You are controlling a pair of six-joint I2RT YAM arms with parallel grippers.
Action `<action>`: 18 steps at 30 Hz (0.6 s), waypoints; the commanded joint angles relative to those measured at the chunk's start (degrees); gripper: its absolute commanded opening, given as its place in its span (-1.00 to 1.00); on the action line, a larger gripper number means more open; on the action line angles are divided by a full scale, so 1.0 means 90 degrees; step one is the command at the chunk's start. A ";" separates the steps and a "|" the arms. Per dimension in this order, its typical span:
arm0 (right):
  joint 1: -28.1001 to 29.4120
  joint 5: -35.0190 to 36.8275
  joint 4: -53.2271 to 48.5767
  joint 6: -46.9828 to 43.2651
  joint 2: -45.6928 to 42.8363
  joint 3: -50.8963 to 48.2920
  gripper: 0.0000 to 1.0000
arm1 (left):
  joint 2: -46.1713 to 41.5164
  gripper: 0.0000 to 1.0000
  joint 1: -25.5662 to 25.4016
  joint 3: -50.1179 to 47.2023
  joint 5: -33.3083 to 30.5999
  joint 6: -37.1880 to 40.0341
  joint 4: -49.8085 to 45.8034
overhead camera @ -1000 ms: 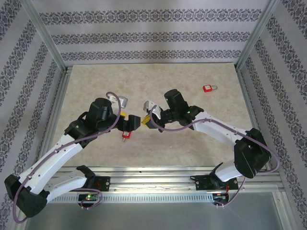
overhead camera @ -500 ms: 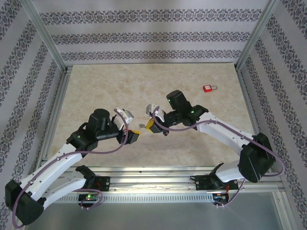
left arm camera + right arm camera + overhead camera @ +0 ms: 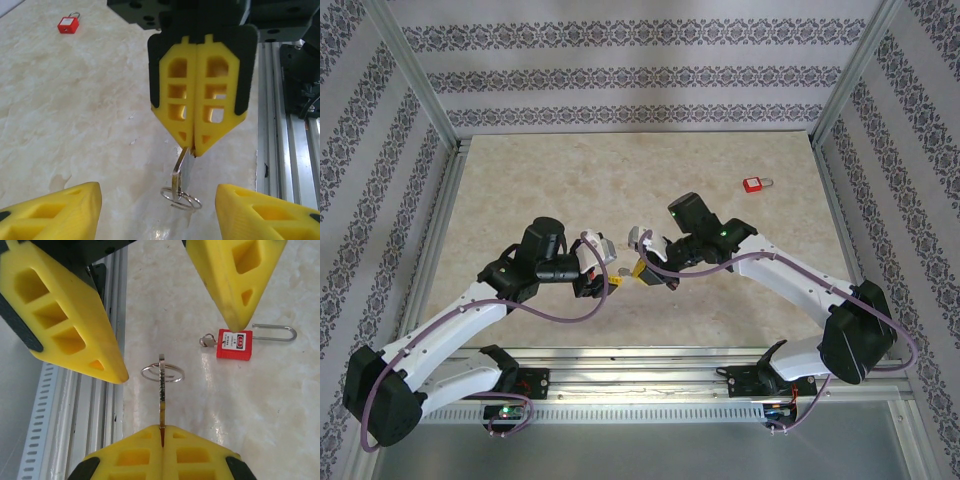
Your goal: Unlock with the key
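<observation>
The right arm's jaws are clenched on the blade of the key [image 3: 161, 390], whose ring [image 3: 162, 373] hangs free at mid-frame in the right wrist view. The left arm's jaws are released. Over the last second they have swung in from the left and narrowed, so their yellow fingers [image 3: 75, 325] now straddle the key without touching it. This looks like a handover or regrip, so unlocking has not begun. A red padlock [image 3: 234, 345] lies on the desk [image 3: 620, 170] at centre right of the right wrist view. Another padlock [image 3: 753, 185] sits at the upper right of the top view.
</observation>
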 commanded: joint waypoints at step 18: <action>0.0194 0.0137 -0.0151 -0.0389 -0.0351 0.0048 -1.00 | 0.0656 -0.31 -0.0064 0.0502 0.1297 0.0606 -0.0194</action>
